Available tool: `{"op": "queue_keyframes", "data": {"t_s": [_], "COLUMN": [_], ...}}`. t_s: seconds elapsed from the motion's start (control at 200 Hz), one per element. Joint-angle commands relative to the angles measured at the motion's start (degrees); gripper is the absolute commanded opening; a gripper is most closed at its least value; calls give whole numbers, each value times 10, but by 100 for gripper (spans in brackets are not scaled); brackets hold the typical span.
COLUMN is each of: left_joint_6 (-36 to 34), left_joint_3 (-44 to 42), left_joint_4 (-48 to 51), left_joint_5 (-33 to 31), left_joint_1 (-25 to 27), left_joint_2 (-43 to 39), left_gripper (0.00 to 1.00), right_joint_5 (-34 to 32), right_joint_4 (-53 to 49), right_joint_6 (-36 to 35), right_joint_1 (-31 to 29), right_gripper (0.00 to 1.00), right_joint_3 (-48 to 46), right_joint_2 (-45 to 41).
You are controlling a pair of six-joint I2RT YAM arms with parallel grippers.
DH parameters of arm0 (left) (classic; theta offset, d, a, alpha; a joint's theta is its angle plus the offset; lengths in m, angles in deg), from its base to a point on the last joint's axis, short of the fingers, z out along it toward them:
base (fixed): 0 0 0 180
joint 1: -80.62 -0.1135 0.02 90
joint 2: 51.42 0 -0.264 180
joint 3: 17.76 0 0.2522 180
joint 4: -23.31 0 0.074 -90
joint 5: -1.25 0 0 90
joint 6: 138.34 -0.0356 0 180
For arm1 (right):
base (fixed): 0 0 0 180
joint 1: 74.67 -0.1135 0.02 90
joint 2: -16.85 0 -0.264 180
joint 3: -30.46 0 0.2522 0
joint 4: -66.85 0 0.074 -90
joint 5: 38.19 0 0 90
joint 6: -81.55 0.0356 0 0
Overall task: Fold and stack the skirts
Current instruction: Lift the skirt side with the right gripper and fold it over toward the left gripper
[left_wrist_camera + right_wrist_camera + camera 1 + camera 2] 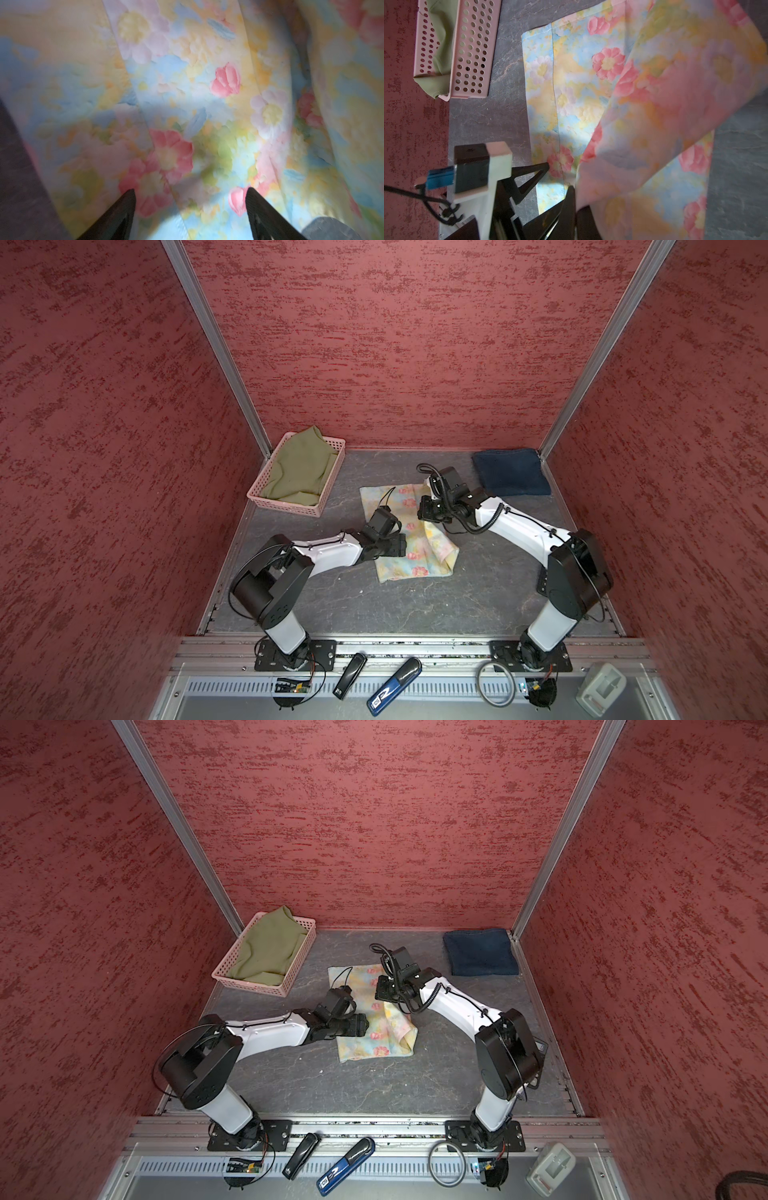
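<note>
The pastel floral skirt (415, 560) (374, 1042) lies partly folded mid-table. My left gripper (404, 545) (367, 1025) hovers open just over its left part; the left wrist view shows both dark fingertips spread above the flowered cloth (207, 104), nothing between them (190, 190). My right gripper (421, 512) (377, 992) is shut on a raised edge of the floral skirt (581, 93), which drapes away from the jaws (572, 188). The olive green skirt (301, 468) (266, 946) (440, 27) lies crumpled in the pink basket. The folded dark blue denim skirt (511, 472) (480, 952) rests at the back right corner.
The pink perforated basket (286, 506) (249, 984) (473, 52) stands at the back left against the red wall. On the front rail lie a black stapler (351, 674), a blue stapler (395, 686), a grey ring (494, 684) and a white device (600, 691).
</note>
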Motion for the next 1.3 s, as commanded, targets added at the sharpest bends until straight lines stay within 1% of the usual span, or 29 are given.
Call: {"op": "queue_keyframes", "data": {"t_s": [0.0, 0.105, 0.18, 0.225, 0.306, 0.391, 0.441, 0.471, 0.496, 0.536, 0.571, 0.596, 0.621, 0.641, 0.887, 1.047, 1.297], "left_joint_6": [10, 25, 35, 42, 62, 83, 89, 88, 86, 86, 91, 95, 99, 101, 87, 76, 63], "left_joint_3": [-9, -24, -35, -43, -65, -97, -105, -104, -101, -97, -95, -93, -91, -89, -58, -27, -3], "left_joint_4": [17, 36, 50, 52, 30, -23, -44, -52, -56, -67, -81, -89, -96, -102, -147, -142, -121], "left_joint_5": [7, 15, 21, 37, 74, 128, 144, 151, 158, 168, 181, 189, 198, 202, 231, 243, 224], "left_joint_1": [-21, -47, -69, -87, -123, -171, -189, -195, -199, -205, -212, -219, -225, -230, -253, -253, -234], "left_joint_2": [-74, -111, -110, -105, -103, -111, -108, -103, -96, -81, -64, -52, -39, -31, 54, 103, 125], "left_gripper": [84, 82, 78, 75, 69, 62, 59, 53, 46, 37, 25, 12, 4, 0, 0, 0, 0], "right_joint_5": [-19, -27, -25, -24, -21, -21, -21, -21, -20, -18, -17, -16, -16, -16, -21, -21, -18], "right_joint_4": [-9, -16, -13, -12, -8, -8, -9, -8, -7, -4, -2, -2, -1, 0, -9, -13, -19], "right_joint_6": [-15, -30, -35, -37, -39, -41, -44, -45, -45, -45, -45, -44, -44, -44, -49, -51, -49], "right_joint_1": [17, 24, 27, 28, 28, 28, 28, 28, 28, 28, 28, 28, 28, 28, 28, 28, 17], "right_gripper": [0, 0, 0, 0, 0, 0, 0, 0, 0, 0, 0, 0, 0, 0, 0, 0, 0], "right_joint_3": [13, 14, 12, 11, 9, 6, 5, 3, 2, 0, -1, -2, -2, -3, -5, 1, 29], "right_joint_2": [-20, -19, -19, -19, -21, -24, -26, -27, -27, -28, -29, -29, -30, -30, -42, -43, -21]}}
